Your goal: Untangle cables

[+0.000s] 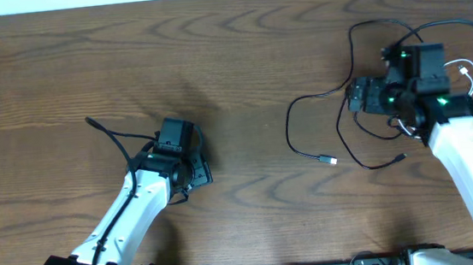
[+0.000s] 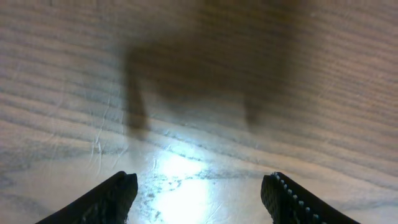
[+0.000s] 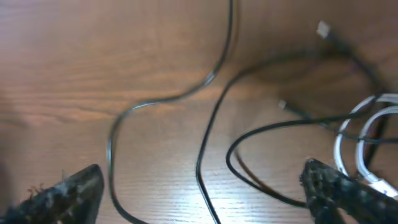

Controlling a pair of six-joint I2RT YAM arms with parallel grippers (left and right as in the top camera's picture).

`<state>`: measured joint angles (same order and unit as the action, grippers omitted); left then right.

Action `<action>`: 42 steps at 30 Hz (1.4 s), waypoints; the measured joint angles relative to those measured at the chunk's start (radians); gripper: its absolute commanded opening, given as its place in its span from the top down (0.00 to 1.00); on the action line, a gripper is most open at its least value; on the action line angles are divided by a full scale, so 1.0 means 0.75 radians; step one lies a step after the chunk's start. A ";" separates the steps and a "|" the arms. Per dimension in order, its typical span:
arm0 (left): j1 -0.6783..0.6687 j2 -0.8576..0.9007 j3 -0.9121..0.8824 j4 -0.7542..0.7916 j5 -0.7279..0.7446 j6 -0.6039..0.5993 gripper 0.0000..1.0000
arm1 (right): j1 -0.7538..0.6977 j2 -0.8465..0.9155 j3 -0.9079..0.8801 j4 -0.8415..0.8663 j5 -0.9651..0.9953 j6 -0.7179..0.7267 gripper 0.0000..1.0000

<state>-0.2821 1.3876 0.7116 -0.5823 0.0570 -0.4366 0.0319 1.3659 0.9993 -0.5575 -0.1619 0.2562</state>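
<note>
**Ana:** How far along is the untangling?

**Ben:** Early, I'd say. The black cables (image 1: 291,136) are all on the right side of the counter (image 1: 230,64), and most of them cross one another in a loose heap under and around the right arm. Only one reaches clear of it: it curves out toward the middle of the counter and ends in a small silver plug (image 1: 330,160).

**Ana:** And the white cable (image 3: 339,146)?

**Ben:** It's coiled at the far right edge of the heap. In the right wrist view a black strand runs across its loops, so I judge it isn't free yet.

**Ana:** Is either arm holding anything?

**Ben:** No. The right claw (image 3: 202,180) is spread wide above the heap. Black strands lie on the wood between its fingers, but nothing is pinched. The left claw (image 2: 199,186) is also spread, over bare wood on the left half, well apart from every cable.

**Ana:** So what's left?

**Ben:** Nearly everything, by my reading. Each cable has to be drawn out of the crossings and laid by itself, and none lies fully apart now. The left half has room for them. The loose black end nearest the middle looks like the easiest one to take first.
</note>
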 measured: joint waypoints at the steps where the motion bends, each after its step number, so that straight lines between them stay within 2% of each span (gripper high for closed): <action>1: 0.000 0.000 0.000 0.007 -0.001 -0.001 0.30 | 0.001 -0.037 0.000 -0.002 0.002 -0.001 0.01; 5: 0.000 0.000 0.000 0.017 -0.005 -0.011 0.30 | 0.009 -0.100 0.000 -0.037 -0.001 -0.001 0.01; 6: 0.000 0.000 0.000 0.018 -0.005 -0.012 0.35 | 0.012 -0.100 0.000 -0.052 -0.005 -0.001 0.01; 7: 0.000 0.000 0.000 0.019 -0.006 -0.018 0.51 | 0.017 -0.096 0.000 -0.070 -0.011 -0.001 0.01; 8: 0.000 0.000 0.000 0.019 -0.005 -0.023 0.76 | 0.023 -0.092 0.000 -0.091 -0.020 0.000 0.01; 9: 0.000 0.000 0.000 0.019 -0.007 -0.025 0.92 | 0.030 -0.086 0.000 -0.108 -0.033 0.000 0.02; 10: 0.000 0.000 0.000 0.019 -0.008 -0.020 0.92 | 0.040 -0.084 0.000 -0.126 -0.042 -0.001 0.21; 11: 0.000 0.000 0.000 0.019 -0.009 -0.020 0.92 | 0.049 -0.079 0.000 -0.143 -0.051 -0.006 0.66; 12: 0.000 0.000 0.000 0.019 -0.010 -0.020 0.92 | 0.061 -0.075 0.000 -0.161 -0.063 -0.001 0.99; 17: 0.000 0.000 0.000 0.019 -0.010 -0.020 0.92 | 0.123 -0.043 0.000 -0.179 -0.085 0.002 0.98; 18: 0.000 0.000 0.000 0.019 -0.010 -0.020 0.92 | 0.132 -0.036 0.000 -0.179 -0.091 0.004 0.75; 19: 0.000 0.000 0.000 0.019 -0.010 -0.020 0.85 | 0.139 -0.029 0.000 -0.180 -0.095 0.008 0.35; 20: 0.000 0.000 0.000 0.019 -0.011 -0.020 0.64 | 0.144 -0.022 0.000 -0.180 -0.095 0.007 0.01; 21: 0.000 0.000 0.000 0.018 -0.011 -0.017 0.27 | 0.145 -0.014 0.000 -0.184 -0.096 0.006 0.01; 22: 0.000 0.000 0.000 0.018 -0.010 -0.020 0.01 | 0.146 -0.008 0.000 -0.190 -0.096 0.006 0.01; 26: 0.000 0.000 0.000 0.024 -0.010 -0.028 0.02 | 0.146 0.016 0.000 -0.211 -0.099 0.004 0.01; 36: 0.000 0.000 -0.001 0.110 0.008 -0.218 0.02 | 0.146 0.023 0.000 -0.218 -0.099 0.004 0.01; 42: 0.000 0.000 -0.001 0.113 0.018 -0.266 0.02 | 0.146 0.023 0.000 -0.218 -0.099 0.004 0.01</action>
<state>-0.2821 1.3876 0.7109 -0.4976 0.0704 -0.6361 0.1417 1.3830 0.9993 -0.7212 -0.2359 0.2592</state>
